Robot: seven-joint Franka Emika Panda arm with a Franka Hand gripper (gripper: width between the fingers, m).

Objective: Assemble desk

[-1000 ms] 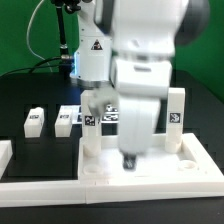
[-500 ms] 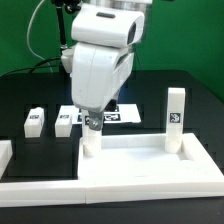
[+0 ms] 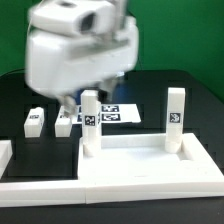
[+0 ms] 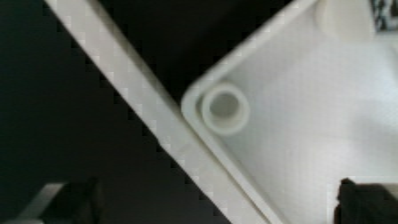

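Black table; tabletop beyond parted fingers

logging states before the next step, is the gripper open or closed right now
gripper: open, holding nothing, over the tabletop

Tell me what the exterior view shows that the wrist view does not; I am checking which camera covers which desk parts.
Only the exterior view: the upright white square tagged leg standing in the far right corner, plus two loose white legs lying on the black table. Only the wrist view: an empty round corner socket, close up. Both: the upright tagged leg in the far left corner, and the white plastic tray-like tabletop with raised rim.
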